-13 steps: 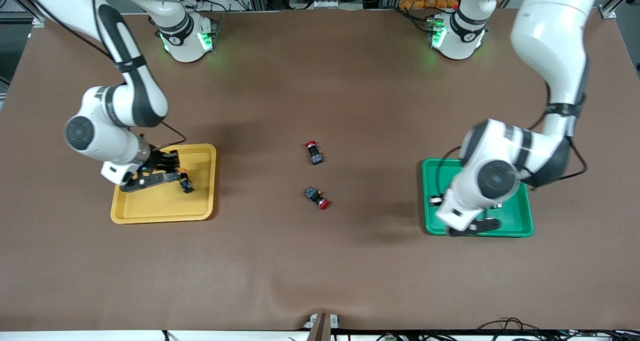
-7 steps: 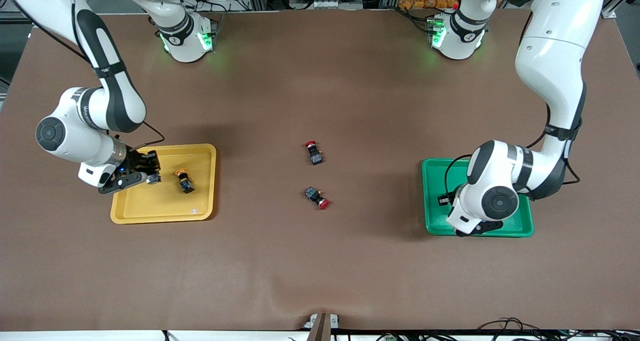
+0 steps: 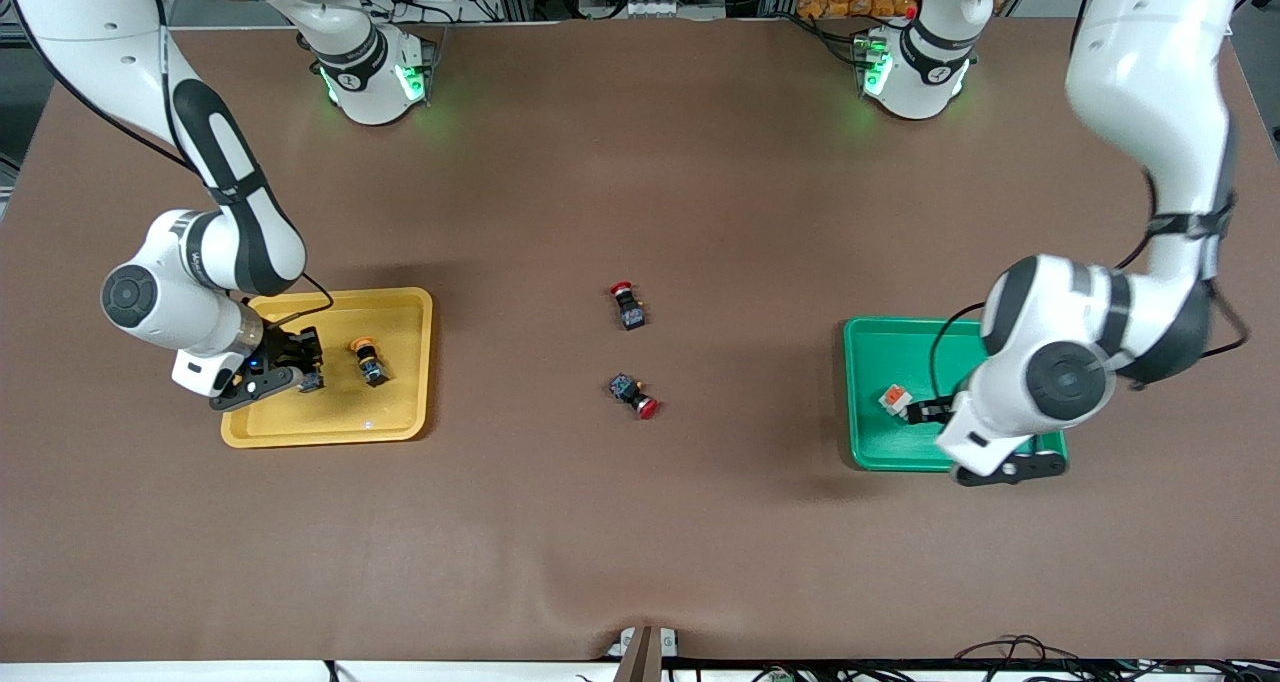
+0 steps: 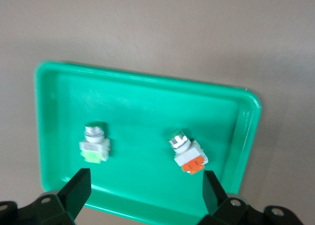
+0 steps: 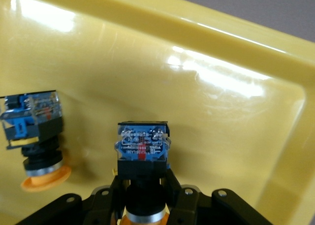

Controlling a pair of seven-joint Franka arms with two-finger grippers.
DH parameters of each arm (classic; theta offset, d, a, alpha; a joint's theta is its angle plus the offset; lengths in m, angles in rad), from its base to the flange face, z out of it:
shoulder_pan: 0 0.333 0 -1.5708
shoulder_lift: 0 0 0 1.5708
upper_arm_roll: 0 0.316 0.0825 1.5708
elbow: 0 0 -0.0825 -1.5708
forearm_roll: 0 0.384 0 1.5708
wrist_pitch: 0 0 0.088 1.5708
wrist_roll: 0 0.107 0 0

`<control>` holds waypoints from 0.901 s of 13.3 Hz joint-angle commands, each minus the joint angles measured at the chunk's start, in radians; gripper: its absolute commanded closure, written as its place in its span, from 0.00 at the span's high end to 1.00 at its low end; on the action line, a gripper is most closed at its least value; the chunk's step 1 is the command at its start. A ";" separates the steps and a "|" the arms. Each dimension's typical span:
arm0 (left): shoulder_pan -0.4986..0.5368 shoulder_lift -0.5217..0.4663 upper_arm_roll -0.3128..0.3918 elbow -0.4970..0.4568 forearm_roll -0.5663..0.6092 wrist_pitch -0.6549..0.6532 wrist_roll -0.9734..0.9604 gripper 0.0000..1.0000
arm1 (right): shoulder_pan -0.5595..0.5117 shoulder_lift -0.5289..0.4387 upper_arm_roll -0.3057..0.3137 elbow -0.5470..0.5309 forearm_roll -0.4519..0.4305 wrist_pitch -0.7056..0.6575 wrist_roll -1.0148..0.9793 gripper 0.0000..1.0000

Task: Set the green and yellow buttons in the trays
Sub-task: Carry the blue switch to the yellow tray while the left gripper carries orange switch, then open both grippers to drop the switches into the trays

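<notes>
Green tray (image 3: 868, 447) now holds both pale buttons; left gripper (image 4: 145, 195) has lifted away open, while right gripper (image 5: 141, 198) still clamps the last yellow button (image 5: 141, 146) over the yellow tray (image 3: 330, 430).

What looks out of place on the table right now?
Only the two red-capped buttons, lying on their sides on the bare table between the yellow tray and green tray. Nothing looks spilled or damaged.

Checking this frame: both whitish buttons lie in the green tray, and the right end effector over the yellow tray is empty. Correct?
Not quite. The right end effector is shut on a yellow-capped button over the yellow tray, as the right wrist view shows. Both whitish buttons do lie in the green tray.
</notes>
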 commanded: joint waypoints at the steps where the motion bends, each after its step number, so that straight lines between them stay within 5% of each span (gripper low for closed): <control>1: 0.024 -0.073 -0.016 -0.009 0.009 -0.020 0.085 1.00 | -0.009 0.013 0.008 0.015 -0.013 0.009 -0.014 0.00; 2: 0.032 -0.097 -0.018 -0.009 -0.031 -0.039 0.110 1.00 | -0.009 0.019 0.008 0.017 -0.014 0.012 -0.029 0.00; 3: 0.036 -0.114 -0.015 -0.008 -0.062 -0.065 0.127 1.00 | -0.010 0.022 0.008 0.015 -0.014 0.024 -0.060 0.14; 4: 0.038 -0.131 -0.013 0.003 -0.071 -0.098 0.151 1.00 | -0.013 0.023 0.008 0.015 -0.013 0.032 -0.094 0.59; 5: 0.039 -0.139 -0.012 0.030 -0.086 -0.140 0.171 1.00 | -0.013 0.023 0.008 0.015 -0.013 0.032 -0.103 0.73; 6: 0.048 -0.139 -0.012 0.062 -0.097 -0.191 0.194 1.00 | -0.015 0.023 0.008 0.015 -0.013 0.032 -0.103 0.97; 12: 0.139 -0.229 -0.018 0.092 -0.194 -0.277 0.285 1.00 | -0.010 -0.025 0.010 0.028 -0.013 -0.067 -0.103 1.00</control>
